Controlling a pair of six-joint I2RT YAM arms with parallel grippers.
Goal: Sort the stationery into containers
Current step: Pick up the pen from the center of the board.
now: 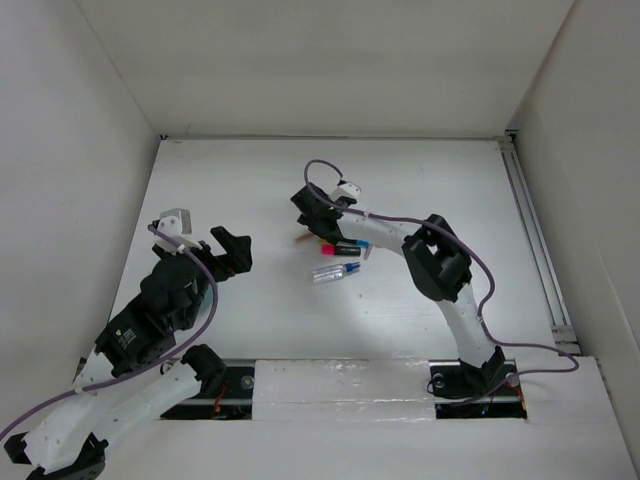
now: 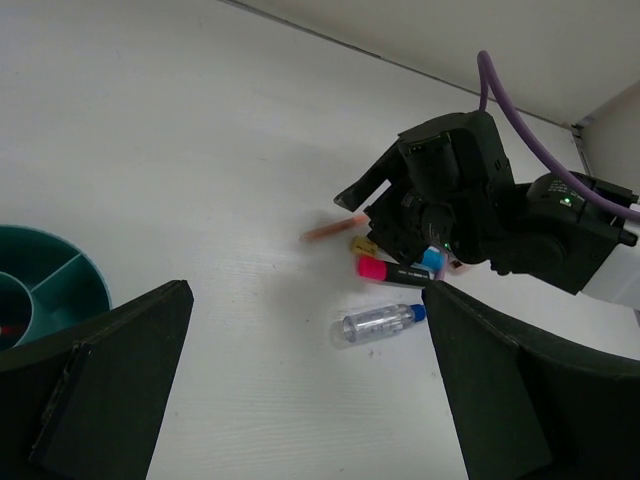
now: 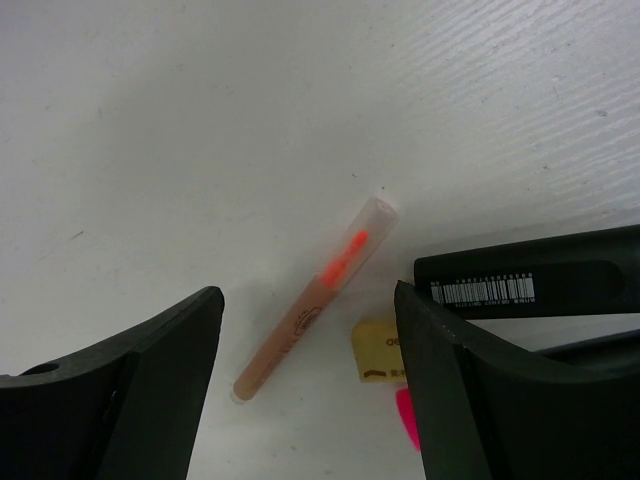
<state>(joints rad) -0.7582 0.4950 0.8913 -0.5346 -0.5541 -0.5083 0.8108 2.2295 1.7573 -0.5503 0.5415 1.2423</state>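
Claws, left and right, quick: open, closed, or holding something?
Left claw: open, empty.
Right claw: open, straddling the orange pen, not gripping it.

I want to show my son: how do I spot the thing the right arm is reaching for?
On the table, find the right gripper near the middle. The orange pencil lies slanted between its open fingers. It alone is thin and pale orange; beside it lie a pink-capped black marker and a clear bottle.
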